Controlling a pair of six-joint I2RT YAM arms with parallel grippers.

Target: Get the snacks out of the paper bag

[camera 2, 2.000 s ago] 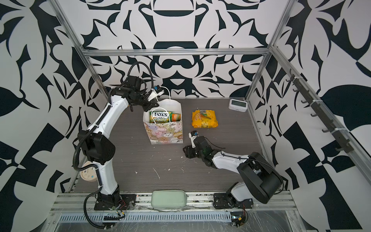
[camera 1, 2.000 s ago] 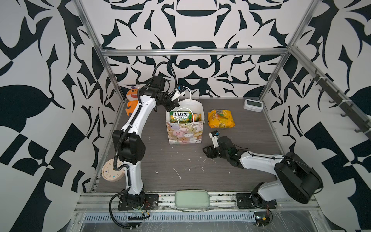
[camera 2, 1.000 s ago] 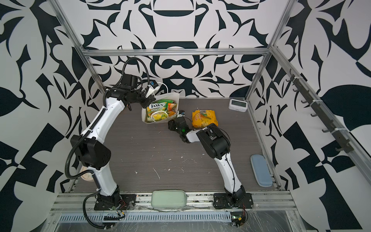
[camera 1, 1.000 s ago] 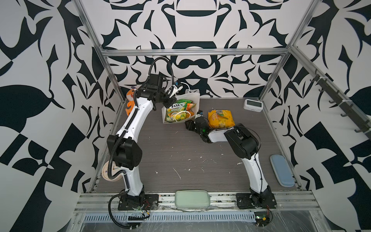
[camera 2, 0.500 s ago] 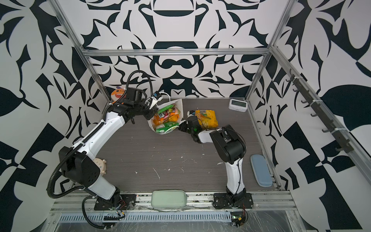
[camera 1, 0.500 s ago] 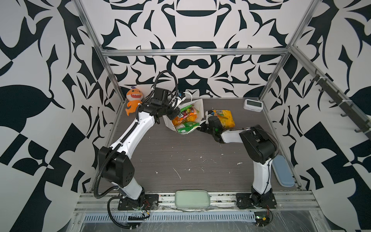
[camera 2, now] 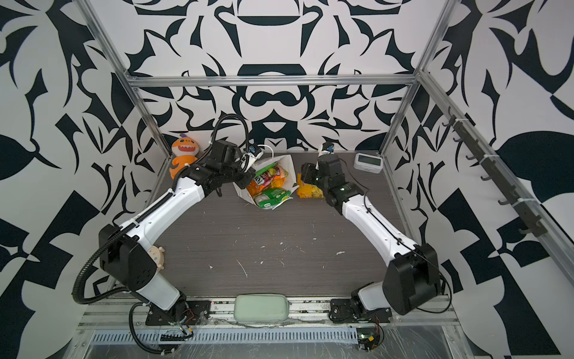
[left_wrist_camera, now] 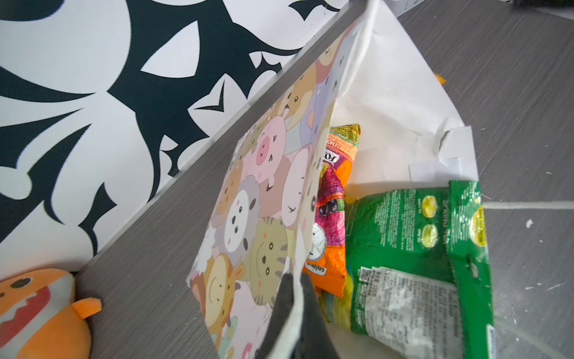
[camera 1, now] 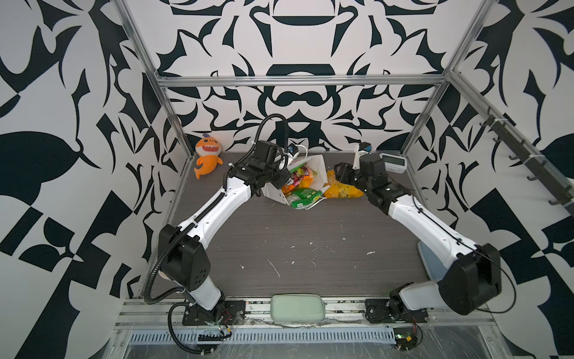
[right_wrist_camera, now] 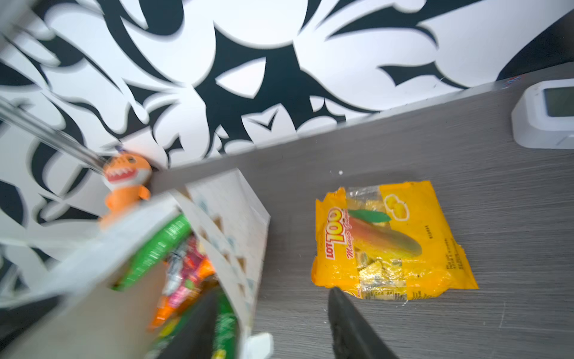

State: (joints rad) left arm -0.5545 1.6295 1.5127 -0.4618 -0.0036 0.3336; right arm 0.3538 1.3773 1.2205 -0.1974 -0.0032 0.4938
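Grey counter [camera 1: 279, 242], back edge: hold left tool [left_wrist_camera: 296, 279] clamped on tipped paper bag [left_wrist_camera: 248, 202]; bring right tool [right_wrist_camera: 273, 292], jaws apart, empty, up beside the bag.

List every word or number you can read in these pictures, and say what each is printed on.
"LOT 100": yellow packet on the table.
"Mango G…": same packet, rest unclear.
"FOX…", "LEMON": orange packet in the paper bag.
"SPRING…": green packet at the bag's mouth.
Fine print on packets and the white device screen: too small or blurred.
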